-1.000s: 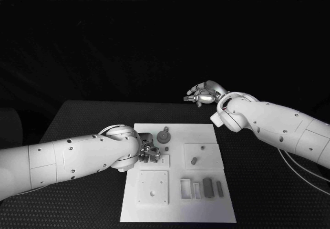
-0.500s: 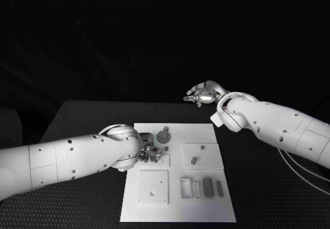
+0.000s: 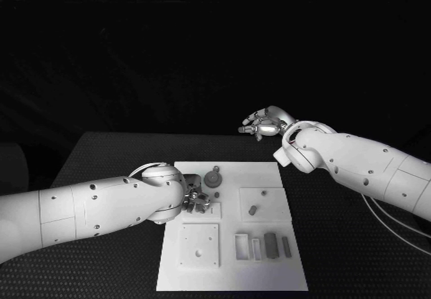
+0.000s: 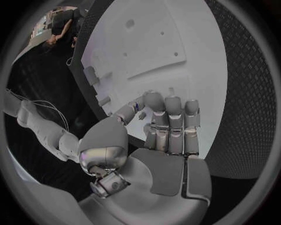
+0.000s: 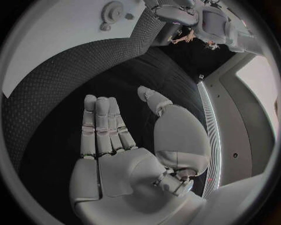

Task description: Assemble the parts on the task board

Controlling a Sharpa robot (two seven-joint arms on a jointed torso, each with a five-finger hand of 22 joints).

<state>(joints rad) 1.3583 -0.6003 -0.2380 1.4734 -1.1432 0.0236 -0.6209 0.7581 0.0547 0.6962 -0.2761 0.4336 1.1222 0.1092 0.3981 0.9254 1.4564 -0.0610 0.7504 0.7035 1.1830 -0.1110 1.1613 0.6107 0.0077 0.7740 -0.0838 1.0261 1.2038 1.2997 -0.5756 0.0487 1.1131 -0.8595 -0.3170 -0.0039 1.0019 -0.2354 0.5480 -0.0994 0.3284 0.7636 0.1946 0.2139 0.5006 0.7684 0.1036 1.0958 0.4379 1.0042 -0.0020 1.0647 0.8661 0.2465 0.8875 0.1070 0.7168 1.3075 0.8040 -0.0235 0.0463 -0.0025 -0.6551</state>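
The white task board (image 3: 233, 277) lies in the middle of the table. My left hand (image 3: 197, 199) is down on its left part, next to a small square plate (image 3: 207, 210). In the left wrist view that hand (image 4: 166, 126) has its fingers curled down onto the board (image 4: 175, 42), with the thumb close by them; I cannot tell if anything is between them. A grey gear (image 3: 213, 179) lies just beyond it. A short peg (image 3: 253, 210) stands in the right square plate. My right hand (image 3: 262, 126) hangs raised past the table's far edge, its fingers (image 5: 102, 126) straight and holding nothing.
Two grey bars (image 3: 271, 244) and two white slot blocks (image 3: 242, 245) lie on the board's near right. A square plate with holes (image 3: 199, 245) sits at its near left. Black table (image 3: 108, 162) surrounds the board. The gear (image 5: 111, 9) appears in the right wrist view.
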